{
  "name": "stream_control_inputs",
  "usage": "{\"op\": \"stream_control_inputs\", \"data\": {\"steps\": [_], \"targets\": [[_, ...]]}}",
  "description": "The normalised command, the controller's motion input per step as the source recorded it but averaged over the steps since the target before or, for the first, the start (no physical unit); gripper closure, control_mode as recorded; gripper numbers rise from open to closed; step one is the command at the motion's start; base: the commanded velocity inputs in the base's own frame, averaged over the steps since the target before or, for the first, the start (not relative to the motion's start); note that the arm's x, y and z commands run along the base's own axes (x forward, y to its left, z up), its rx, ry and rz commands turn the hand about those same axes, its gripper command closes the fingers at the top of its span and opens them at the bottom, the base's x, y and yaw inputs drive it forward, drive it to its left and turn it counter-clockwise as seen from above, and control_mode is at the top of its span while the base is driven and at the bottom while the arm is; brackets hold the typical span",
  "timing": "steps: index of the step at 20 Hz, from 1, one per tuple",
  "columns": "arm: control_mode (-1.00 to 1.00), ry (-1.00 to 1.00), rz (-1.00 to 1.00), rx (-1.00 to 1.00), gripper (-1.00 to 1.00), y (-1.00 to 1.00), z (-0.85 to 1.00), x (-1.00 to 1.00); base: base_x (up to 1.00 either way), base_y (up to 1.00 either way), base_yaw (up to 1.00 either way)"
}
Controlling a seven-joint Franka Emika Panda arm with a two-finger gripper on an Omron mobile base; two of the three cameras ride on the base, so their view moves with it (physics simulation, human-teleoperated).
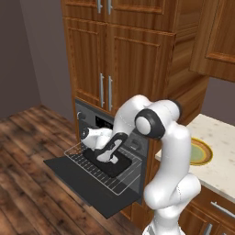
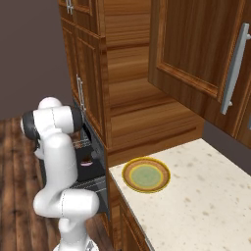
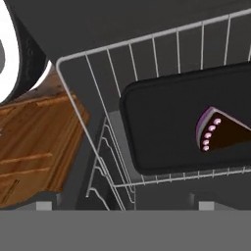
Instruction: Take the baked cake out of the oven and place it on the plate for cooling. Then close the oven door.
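The baked cake (image 3: 223,133) lies at the right edge of the hand view, a dark brown wedge with a pinkish rim and a row of pale dots along its wide end. It rests on a black baking tray (image 3: 166,127) that fills the centre right of that frame, and the tray sits on the wire rack (image 3: 103,88), which is drawn out of the oven (image 1: 98,120). In the right base view the cake (image 2: 87,162) shows as a small dark spot just right of the arm, left of centre.

In the left base view the oven door (image 1: 78,181) hangs open, dropped flat, at lower left of centre, with the rack (image 1: 126,181) and tray (image 1: 117,167) above it. The gripper (image 1: 111,157) hangs over the tray, near the middle of the frame; whether the fingers are apart or together I cannot tell, since they are too small and dark against the tray.

The plate (image 2: 146,175), yellow-orange at the rim and pale green inside, sits bare on the speckled worktop (image 2: 206,196) right of the oven, just below centre in the right base view. In the left base view the plate (image 1: 202,152) peeks from behind the arm at the right edge. Wooden cabinets (image 1: 119,55) rise above the oven, and a wooden floor (image 1: 27,151) fills the lower left.
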Motion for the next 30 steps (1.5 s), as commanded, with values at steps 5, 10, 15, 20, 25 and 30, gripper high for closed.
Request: {"op": "stream_control_inputs", "data": {"steps": [5,10,15,20,25,30], "targets": [[-1.00,0.00,0.06,-0.04,-1.00,0.05,-0.31,0.08,0.00,0.00,0.00],[-1.00,-0.02,0.00,-0.08,-1.00,0.00,-0.35,0.05,0.00,0.00,0.00],[-1.00,-0.10,-0.01,-0.12,-1.00,0.00,-0.16,0.12,0.00,0.00,0.00],[-1.00,-0.08,-0.04,-0.09,-1.00,0.00,-0.15,0.07,0.00,0.00,0.00],[-1.00,-0.01,0.00,-0.02,-1.00,0.00,-0.11,0.13,0.00,0.00,0.00],[-1.00,0.00,0.00,0.00,-1.00,0.00,0.00,0.31,0.00,0.00,0.00]]}}
